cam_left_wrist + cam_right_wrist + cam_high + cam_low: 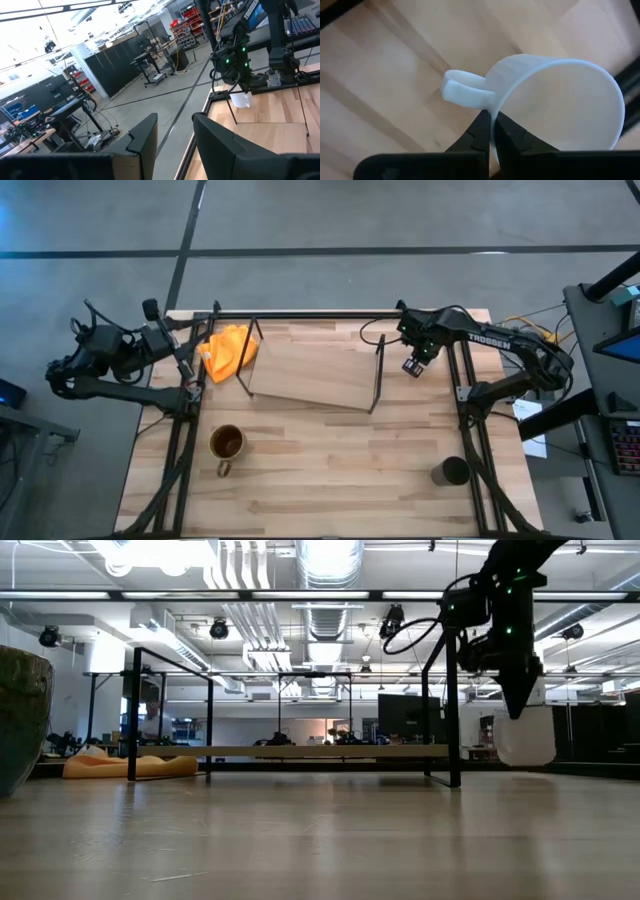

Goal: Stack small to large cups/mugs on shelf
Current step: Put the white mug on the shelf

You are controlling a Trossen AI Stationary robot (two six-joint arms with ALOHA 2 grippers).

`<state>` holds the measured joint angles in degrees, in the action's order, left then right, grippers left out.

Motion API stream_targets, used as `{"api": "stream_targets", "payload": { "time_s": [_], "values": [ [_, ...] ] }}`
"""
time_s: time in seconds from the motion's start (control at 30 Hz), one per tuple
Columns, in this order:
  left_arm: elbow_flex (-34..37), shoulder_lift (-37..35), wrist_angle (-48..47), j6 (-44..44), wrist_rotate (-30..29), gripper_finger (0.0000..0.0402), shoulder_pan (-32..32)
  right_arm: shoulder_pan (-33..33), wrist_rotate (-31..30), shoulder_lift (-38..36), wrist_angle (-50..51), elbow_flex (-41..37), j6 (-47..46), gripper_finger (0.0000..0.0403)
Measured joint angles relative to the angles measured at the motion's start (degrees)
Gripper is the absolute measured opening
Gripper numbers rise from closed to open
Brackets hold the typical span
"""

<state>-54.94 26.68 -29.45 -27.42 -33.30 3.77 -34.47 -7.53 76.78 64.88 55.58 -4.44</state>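
Note:
My right gripper [493, 132] is shut on the small white mug [555, 100] and hangs just off the shelf's right wire end frame [379, 375], as the low view [520, 690] also shows. The shelf [310, 375], a light-wood board, stands on its black wire frames at the table's far middle. The brown-amber mug [227, 443] stands upright on the table's near left. The dark mug [452, 471] stands on the near right. My left gripper [175, 145] is open, at the far left beside the orange cloth [229, 348]. My right gripper pinches the white mug's rim [492, 111] right beside the handle [462, 92], one finger inside the cup and one outside. The fingers come from above, pointing down. The mug [525, 735] hangs below them, mouth up, lifted clear of the table.
The orange cloth [130, 767] lies at the shelf's left end. A black rail [300, 314] runs along the table's far edge. A dark rounded thing [20, 720] stands close to the low camera. Bare tabletop [340, 470] lies between the two standing mugs.

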Motion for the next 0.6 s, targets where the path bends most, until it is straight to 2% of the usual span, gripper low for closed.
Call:
{"api": "stream_targets", "payload": {
  "time_s": [0.37, 0.6],
  "values": [
    [0.13, 0.02, -0.17, -0.02, 0.02, 0.0115, 0.00, 8.37, -0.27, -9.57, 7.90, 11.81, -5.87, 0.0009],
    [0.36, 0.02, -0.24, -0.02, 0.02, 0.0115, 0.00, 14.88, -7.42, -14.89, 6.62, 21.07, -9.12, 0.0009]
  ]
}}
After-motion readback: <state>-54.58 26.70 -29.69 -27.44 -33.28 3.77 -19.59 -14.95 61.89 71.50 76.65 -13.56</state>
